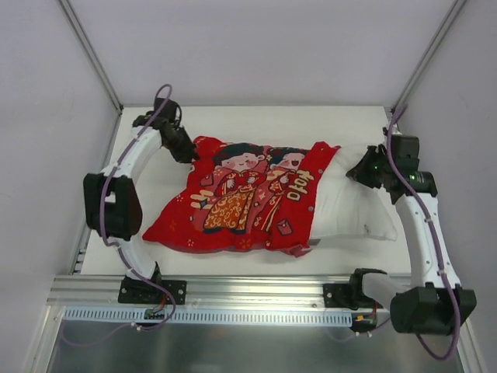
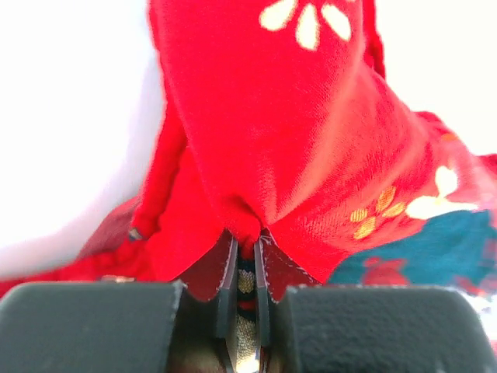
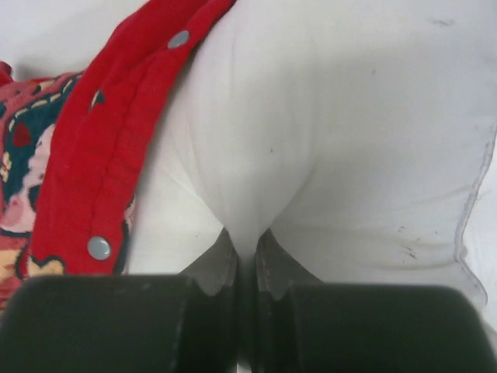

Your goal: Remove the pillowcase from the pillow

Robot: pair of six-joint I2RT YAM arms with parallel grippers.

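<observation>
Red printed cloth, the pillowcase (image 1: pixel 241 198), lies on the middle of the desk (image 1: pixel 256 120) and covers most of the pillow (image 1: pixel 353 206), whose white end sticks out at the case's 3 o'clock side. The left hand (image 2: pixel 245 241) sits at the case's 10 o'clock corner, jaws narrowed to a slit, pinching a fold of red fabric. The right hand (image 3: pixel 247 237) is at about 1 o'clock on the bare pillow end, jaws likewise nearly together, gripping a tuck of white cloth. Silver snaps (image 3: pixel 99 247) line the case's open hem near that grip.

White table (image 1: pixel 256 124) (pale grey walls (image 1: pixel 256 47))
</observation>
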